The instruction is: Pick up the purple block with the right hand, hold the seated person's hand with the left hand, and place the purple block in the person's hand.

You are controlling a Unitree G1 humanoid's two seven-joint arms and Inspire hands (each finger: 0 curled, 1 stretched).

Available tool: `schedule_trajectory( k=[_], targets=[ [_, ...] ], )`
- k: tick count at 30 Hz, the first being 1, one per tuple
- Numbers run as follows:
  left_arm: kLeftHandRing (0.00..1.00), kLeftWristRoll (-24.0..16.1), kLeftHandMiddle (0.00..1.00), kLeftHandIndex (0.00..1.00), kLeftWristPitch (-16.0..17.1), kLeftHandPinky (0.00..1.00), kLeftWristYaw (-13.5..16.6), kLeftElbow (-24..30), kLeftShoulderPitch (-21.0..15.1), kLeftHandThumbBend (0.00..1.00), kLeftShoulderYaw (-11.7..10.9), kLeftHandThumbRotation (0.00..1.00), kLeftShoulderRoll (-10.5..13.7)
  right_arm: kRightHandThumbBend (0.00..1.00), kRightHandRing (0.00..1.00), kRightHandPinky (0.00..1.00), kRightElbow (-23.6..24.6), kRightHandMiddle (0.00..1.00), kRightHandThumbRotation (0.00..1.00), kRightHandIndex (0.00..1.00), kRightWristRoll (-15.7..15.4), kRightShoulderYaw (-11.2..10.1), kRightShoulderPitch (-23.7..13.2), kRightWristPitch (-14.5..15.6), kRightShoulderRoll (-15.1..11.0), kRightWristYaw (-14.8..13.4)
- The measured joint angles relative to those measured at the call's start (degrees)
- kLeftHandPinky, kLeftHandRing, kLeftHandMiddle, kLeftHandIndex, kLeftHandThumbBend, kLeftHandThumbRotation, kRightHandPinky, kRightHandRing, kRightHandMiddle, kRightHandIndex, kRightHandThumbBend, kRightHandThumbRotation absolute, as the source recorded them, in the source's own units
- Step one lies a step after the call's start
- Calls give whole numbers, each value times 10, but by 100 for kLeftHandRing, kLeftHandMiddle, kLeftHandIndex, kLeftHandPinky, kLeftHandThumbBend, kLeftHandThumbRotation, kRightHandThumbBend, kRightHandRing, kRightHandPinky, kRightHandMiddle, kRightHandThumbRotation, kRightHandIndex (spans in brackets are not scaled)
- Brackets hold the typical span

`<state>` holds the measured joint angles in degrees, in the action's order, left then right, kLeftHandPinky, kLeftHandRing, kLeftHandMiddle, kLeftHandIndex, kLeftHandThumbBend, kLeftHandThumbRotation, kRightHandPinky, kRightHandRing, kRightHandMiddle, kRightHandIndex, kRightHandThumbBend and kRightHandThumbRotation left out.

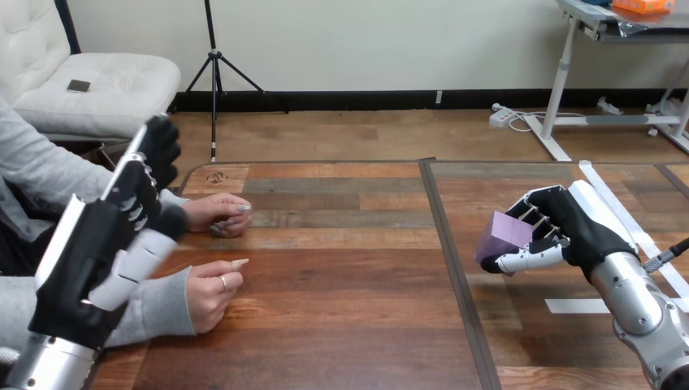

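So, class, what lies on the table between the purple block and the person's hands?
Head view: only bare wooden table, crossed by a dark seam, between the purple block in the right hand and the person's hands.

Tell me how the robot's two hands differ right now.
The right hand is curled round a purple block; the left hand holds nothing, and its fingers are fairly straight. The right hand is low over the right part of the table, far from the person; the left hand stands up at the left, close by the person's farther hand. Both hands are black with white shells.
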<state>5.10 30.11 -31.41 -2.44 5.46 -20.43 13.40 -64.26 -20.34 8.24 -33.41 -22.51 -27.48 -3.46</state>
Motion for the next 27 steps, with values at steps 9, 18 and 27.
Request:
schedule_trajectory(
  k=[9,18,27],
  targets=[
    [89,-133,94,94,31,76,37,0,-3,100,15,62,67,83,42,38,0,45,0,47,-1,0,0,0,0,0],
    [88,-263,94,95,-15,71,94,26,-3,100,26,55,102,84,42,38,0,45,0,47,-1,0,0,0,0,0],
    [88,-366,93,96,-32,71,163,28,-3,100,40,54,121,85,41,38,0,44,0,46,-1,0,0,0,0,0]
  ],
)
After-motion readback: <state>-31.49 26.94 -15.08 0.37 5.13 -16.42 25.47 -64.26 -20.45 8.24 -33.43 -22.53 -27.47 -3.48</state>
